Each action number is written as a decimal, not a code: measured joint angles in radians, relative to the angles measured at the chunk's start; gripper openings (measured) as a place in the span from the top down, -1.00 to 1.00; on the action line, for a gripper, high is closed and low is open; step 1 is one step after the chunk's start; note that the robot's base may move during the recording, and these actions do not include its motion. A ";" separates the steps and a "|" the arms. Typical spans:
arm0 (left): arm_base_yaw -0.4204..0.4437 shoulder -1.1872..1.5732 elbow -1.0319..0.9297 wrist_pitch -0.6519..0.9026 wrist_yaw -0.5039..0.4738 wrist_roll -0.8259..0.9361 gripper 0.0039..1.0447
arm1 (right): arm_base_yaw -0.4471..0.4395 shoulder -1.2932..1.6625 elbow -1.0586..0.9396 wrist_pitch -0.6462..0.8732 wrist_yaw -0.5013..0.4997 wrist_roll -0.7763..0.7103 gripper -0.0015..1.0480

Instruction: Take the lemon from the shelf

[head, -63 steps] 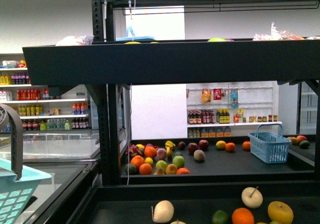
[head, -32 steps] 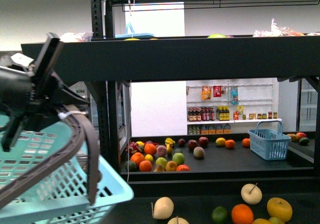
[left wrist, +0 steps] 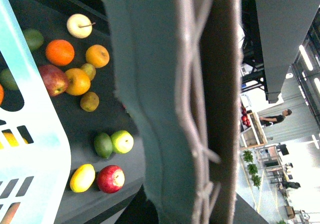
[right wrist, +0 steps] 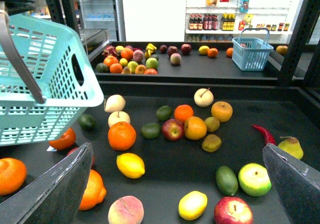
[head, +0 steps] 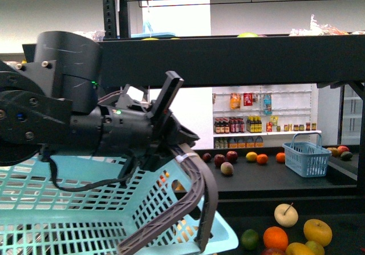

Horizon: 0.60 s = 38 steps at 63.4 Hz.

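A bright yellow lemon lies on the black shelf's lower deck among mixed fruit; a second yellow oval fruit lies nearer, beside a red apple, and shows in the left wrist view. My right gripper is open and empty above the deck, with the lemon between its fingers and closer to this one. My left gripper is shut on the grey basket handle, holding the turquoise basket up at the left. The handle fills the left wrist view. The shelf's upper deck spans the front view.
Oranges, apples, limes, a peach and a red chili lie around the lemon. The held basket hangs over the deck's left part. A small blue basket and more fruit sit on the far deck. Bottle shelves stand behind.
My left arm has swung to the right with the turquoise basket and now covers the left half of the front view.
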<state>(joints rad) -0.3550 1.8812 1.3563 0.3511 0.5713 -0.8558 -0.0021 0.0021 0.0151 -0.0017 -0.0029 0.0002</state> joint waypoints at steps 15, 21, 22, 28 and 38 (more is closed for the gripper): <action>-0.073 0.085 0.102 0.010 -0.021 -0.037 0.85 | 0.000 0.000 0.000 0.000 0.000 0.000 -0.95; -0.095 0.106 0.127 0.010 -0.026 -0.043 0.85 | 0.000 0.000 0.000 0.000 0.000 0.000 -0.95; -0.098 0.110 0.129 0.009 -0.027 -0.044 0.85 | 0.000 0.000 0.000 0.000 0.000 0.000 -0.95; -0.107 0.118 0.134 0.008 -0.032 -0.048 0.85 | 0.000 0.000 0.000 0.000 0.000 0.000 -0.95; -0.109 0.119 0.134 0.008 -0.038 -0.054 0.85 | 0.055 0.063 0.041 -0.119 0.173 0.076 -0.95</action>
<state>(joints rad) -0.4637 1.9999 1.4899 0.3595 0.5331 -0.9100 0.0528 0.0647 0.0563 -0.1207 0.1703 0.0765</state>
